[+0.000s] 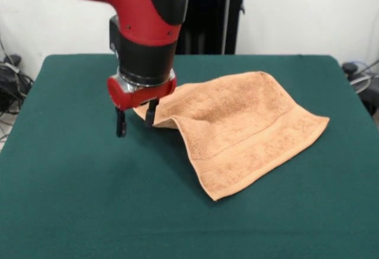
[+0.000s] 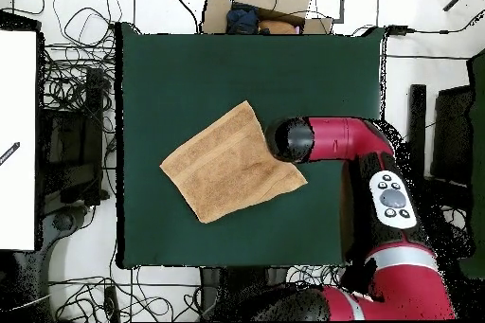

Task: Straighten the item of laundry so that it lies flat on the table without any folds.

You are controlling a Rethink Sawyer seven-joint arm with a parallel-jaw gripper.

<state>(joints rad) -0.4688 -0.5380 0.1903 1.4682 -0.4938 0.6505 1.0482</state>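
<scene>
End effector [image 1: 135,121]: fingers spread apart, one at the towel's raised corner
Towel [image 1: 237,128]: peach-orange, rumpled, on green-covered table [image 1: 71,176]

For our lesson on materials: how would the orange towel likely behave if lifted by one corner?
Probably floppy: the towel already rumples near the pincer. Likely light, being thin terry cloth. It would probably drag rather than slide freely on the cloth-covered table.
</scene>
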